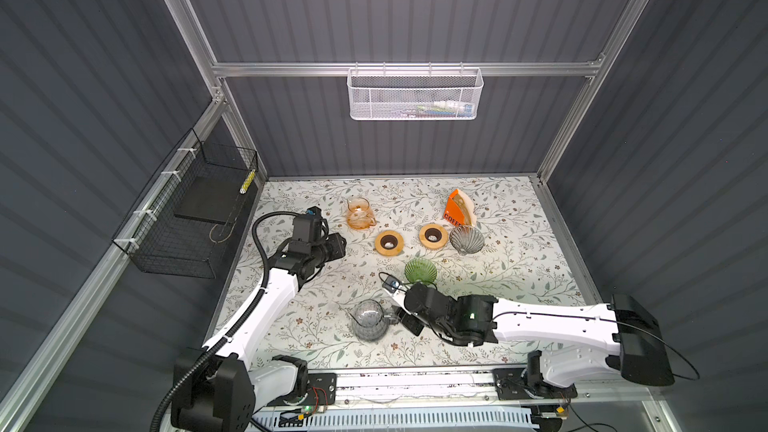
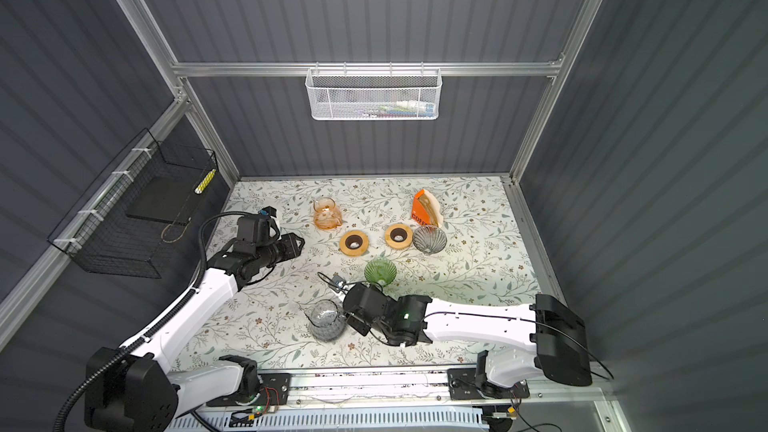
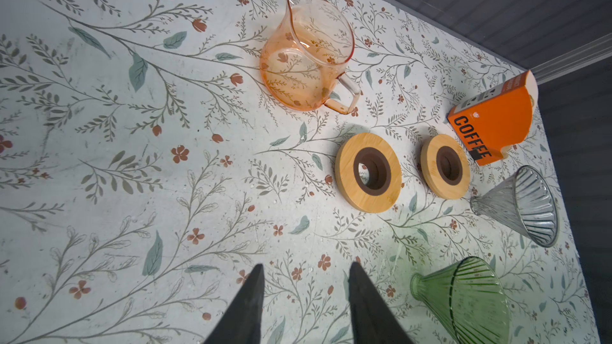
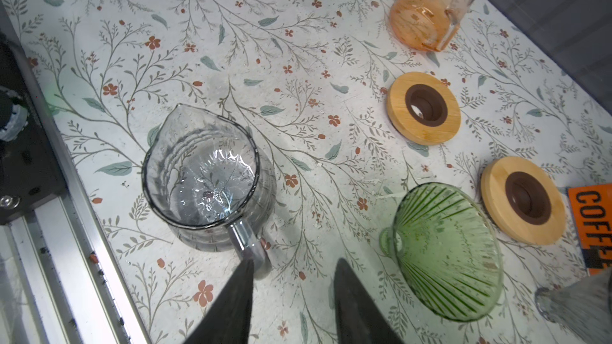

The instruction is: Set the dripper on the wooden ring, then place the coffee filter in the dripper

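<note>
An orange "COFFEE" box [image 1: 454, 210] [image 3: 490, 120] stands at the back right of the table, and pale paper coffee filters [image 1: 466, 204] stick out of it. A green glass dripper [image 1: 420, 271] [image 4: 447, 253] lies on its side mid-table. A grey glass dripper [image 1: 466, 239] [image 3: 523, 205] lies beside the box. My left gripper [image 1: 338, 245] [image 3: 307, 264] hovers open and empty over bare table, left of the wooden rings. My right gripper [image 1: 409, 323] [image 4: 294, 260] is open and empty, well above the table between the grey carafe's handle and the green dripper.
Two wooden rings [image 1: 389, 243] [image 1: 433, 236] lie in the middle. An orange glass carafe [image 1: 360, 213] stands behind them, and a grey glass carafe [image 1: 368, 320] [image 4: 202, 180] stands near the front rail. A black wire basket [image 1: 191, 218] hangs on the left wall and a white one [image 1: 415, 95] on the back wall.
</note>
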### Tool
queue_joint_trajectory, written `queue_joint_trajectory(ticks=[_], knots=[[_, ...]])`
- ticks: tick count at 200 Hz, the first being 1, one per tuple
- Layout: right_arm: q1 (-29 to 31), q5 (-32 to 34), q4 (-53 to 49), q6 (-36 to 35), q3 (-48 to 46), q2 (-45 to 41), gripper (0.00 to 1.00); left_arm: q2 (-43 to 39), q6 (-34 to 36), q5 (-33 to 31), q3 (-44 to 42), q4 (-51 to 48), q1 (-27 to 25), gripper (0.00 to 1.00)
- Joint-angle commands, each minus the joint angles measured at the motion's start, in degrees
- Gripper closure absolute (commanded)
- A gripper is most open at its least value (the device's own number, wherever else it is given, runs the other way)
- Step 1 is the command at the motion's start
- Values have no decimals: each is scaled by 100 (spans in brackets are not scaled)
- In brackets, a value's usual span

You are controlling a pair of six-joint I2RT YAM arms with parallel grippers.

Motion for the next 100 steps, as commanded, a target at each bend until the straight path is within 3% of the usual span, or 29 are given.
queue_joint_trajectory(ticks=[1, 60, 100], knots=[[-350, -270, 168, 332, -101, -234, 58, 123, 40, 524, 266, -88, -29, 57], [-1472, -885, 407, 663, -188, -859, 56, 805, -47, 648, 618, -224, -393, 56], [-1882, -1027, 753, 805, -562, -1207, 53, 1551, 95, 85, 1240, -475, -952, 57]])
